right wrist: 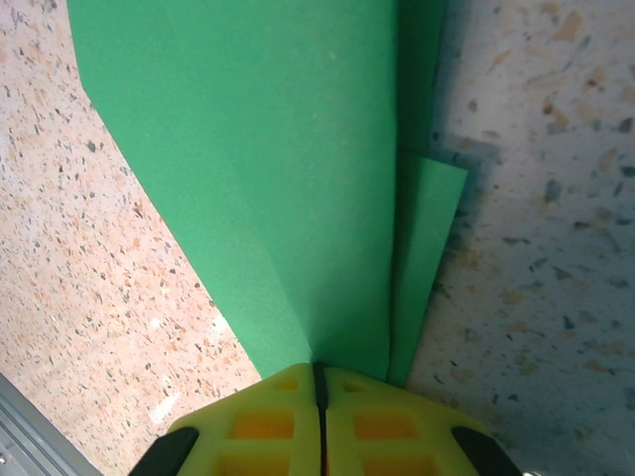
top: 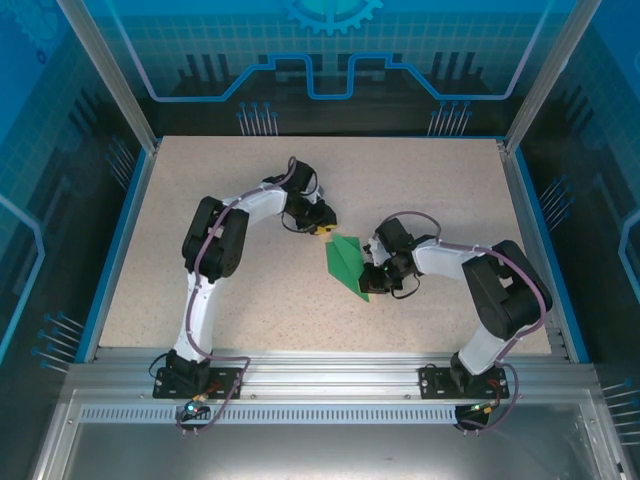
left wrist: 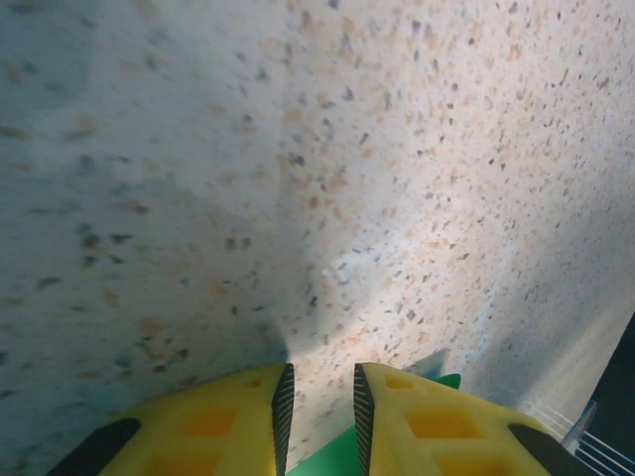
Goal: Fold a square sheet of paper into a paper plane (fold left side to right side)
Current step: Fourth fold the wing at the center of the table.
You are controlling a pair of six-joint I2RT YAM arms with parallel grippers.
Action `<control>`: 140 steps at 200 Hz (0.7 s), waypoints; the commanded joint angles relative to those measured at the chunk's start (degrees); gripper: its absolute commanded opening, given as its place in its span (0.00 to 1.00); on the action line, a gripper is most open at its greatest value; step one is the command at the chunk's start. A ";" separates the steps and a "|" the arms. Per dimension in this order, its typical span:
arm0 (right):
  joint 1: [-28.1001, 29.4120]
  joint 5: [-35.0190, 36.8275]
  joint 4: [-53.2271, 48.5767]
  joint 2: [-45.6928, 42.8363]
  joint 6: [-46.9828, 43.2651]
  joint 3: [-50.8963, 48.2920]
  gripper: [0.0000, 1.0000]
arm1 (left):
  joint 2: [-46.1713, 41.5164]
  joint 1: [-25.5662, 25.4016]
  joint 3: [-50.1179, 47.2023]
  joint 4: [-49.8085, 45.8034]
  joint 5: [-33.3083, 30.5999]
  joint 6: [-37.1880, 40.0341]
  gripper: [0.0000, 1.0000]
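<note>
Top external view: the speckled table (top: 430, 180) bears the green paper plane (top: 347, 262) between both claws; the right gripper (right wrist: 319, 371) is clamped on its edge, the paper fanning out ahead; the left gripper (left wrist: 321, 395) stands slightly apart, green paper just beneath its fingertips.

The left arm (top: 215, 240) rises from its base, bends at a raised elbow and reaches in toward the folded green paper (top: 347, 265), wrist tipped downward. The left gripper (top: 322, 228) sits just off the paper's far left corner. Its yellow fingers (left wrist: 243, 416) are parted by a narrow slit, with nothing between the tips. The right arm (top: 500, 290) doubles back at its elbow and comes at the paper from the right. The right gripper (top: 375, 272) is closed tight, its fingertips (right wrist: 387, 397) meeting the paper's near right edge.
</note>
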 commanded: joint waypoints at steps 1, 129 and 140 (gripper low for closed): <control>1.06 5.22 -8.34 1.78 -0.68 -4.31 0.08 | -1.37 1.52 0.98 -3.34 -2.46 2.74 0.29; -12.02 -1.76 -1.05 -27.46 -3.25 -8.63 0.68 | -30.40 -6.00 -32.31 14.60 -1.91 -9.01 0.49; -13.19 -2.86 -0.45 -28.56 -2.87 -9.28 0.69 | -28.61 -8.14 -31.94 15.86 -2.41 -9.90 0.49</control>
